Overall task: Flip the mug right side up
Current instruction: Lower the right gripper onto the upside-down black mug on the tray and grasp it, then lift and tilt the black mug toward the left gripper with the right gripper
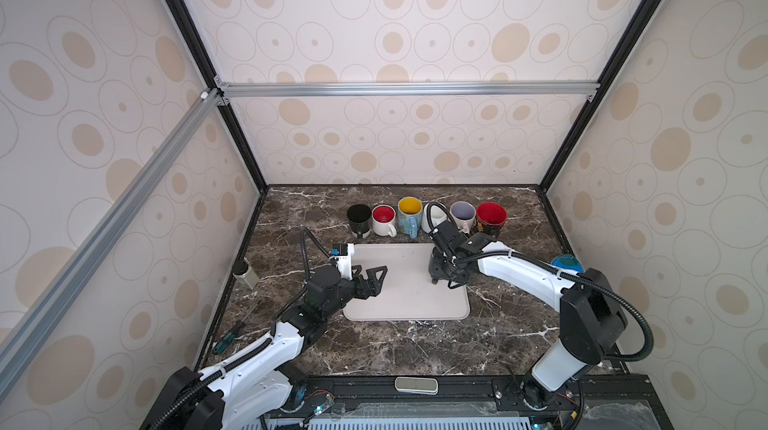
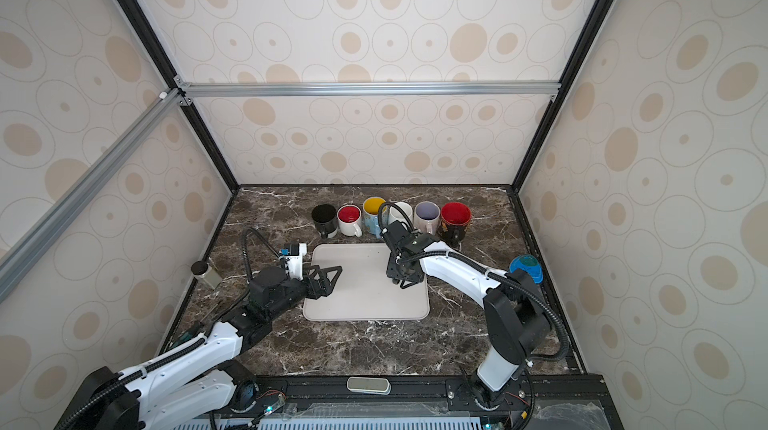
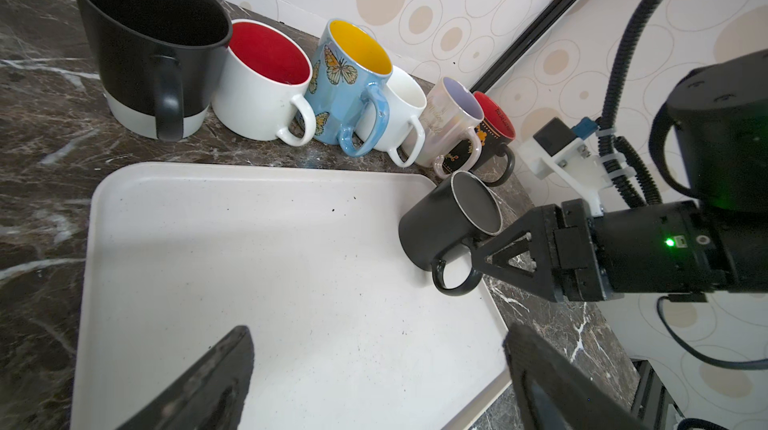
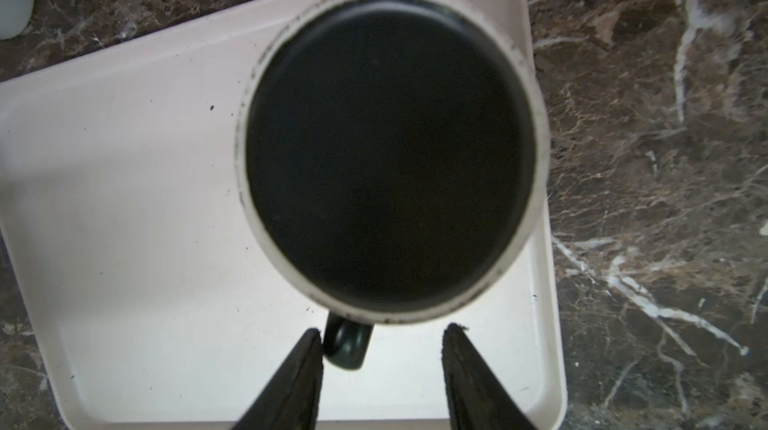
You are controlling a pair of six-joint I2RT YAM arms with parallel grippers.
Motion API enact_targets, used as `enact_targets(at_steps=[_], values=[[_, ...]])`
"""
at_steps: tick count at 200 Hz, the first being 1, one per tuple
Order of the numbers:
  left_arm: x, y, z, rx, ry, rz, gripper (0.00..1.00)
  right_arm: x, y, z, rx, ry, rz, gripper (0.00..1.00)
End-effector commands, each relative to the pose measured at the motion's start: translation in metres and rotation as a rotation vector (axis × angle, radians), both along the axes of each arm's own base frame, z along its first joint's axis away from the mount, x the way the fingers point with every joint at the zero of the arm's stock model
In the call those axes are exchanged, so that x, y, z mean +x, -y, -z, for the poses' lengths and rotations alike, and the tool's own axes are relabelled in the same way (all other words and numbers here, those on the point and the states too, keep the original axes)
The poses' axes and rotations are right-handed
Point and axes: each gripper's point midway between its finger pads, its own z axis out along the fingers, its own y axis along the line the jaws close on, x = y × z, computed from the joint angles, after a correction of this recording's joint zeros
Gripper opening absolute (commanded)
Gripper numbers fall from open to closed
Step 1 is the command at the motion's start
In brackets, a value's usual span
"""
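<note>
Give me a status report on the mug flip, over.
Left pincer open, empty, over tray. Right pincer open, astride handle. Mug upside down on tray. Mug row behind, clear of it.

Right hand (image 2: 400, 283) over tray (image 2: 365, 301), mugs (image 2: 427, 215) behind

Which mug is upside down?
The all-black mug on the tray, beneath the right hand: its base faces up. The six mugs in the back row all stand mouth up.
</note>
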Motion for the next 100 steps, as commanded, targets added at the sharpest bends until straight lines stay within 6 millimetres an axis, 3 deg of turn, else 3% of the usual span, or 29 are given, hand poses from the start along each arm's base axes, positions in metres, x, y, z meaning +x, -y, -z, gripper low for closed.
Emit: enact_targets(at_steps=[1, 22, 37, 63, 82, 100], values=[[0.002, 0.003, -0.006, -0.001, 0.034, 0.009, 0.95, 0.007, 0.009, 0.004, -0.061, 0.009, 0.015, 0.47], [0.004, 0.005, -0.004, 0.001, 0.030, 0.013, 0.95, 0.013, 0.005, 0.005, -0.060, 0.033, -0.003, 0.40], [0.004, 0.007, -0.001, 0.000, 0.023, 0.021, 0.95, 0.017, 0.007, 0.003, -0.078, 0.049, -0.015, 0.26], [0.004, 0.008, 0.004, -0.004, 0.011, 0.027, 0.95, 0.021, 0.002, 0.001, -0.068, 0.074, -0.060, 0.11], [0.004, 0.010, 0.006, -0.005, 0.006, 0.031, 0.95, 0.021, 0.000, 0.002, -0.052, 0.083, -0.083, 0.10], [0.004, 0.009, 0.008, -0.006, 0.003, 0.028, 0.95, 0.020, -0.004, 0.003, -0.038, 0.081, -0.110, 0.01]])
